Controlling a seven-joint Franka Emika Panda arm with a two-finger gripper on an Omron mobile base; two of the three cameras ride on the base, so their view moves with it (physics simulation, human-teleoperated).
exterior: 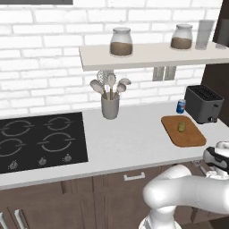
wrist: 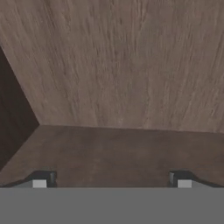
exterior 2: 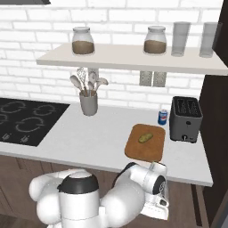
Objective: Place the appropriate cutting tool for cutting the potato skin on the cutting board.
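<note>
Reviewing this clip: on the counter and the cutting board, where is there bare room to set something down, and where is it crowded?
The widest bare counter lies between the hob and the cutting board, in front of the utensil crock. The board is free around the potato. It is crowded at the back right, where the blue can stands beside the toaster.

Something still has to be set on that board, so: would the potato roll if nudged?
Probably. The potato is a small rounded oval lying loose on the flat cutting board, so a nudge may roll or skid it. It looks light, and the board shows no raised rim.
</note>
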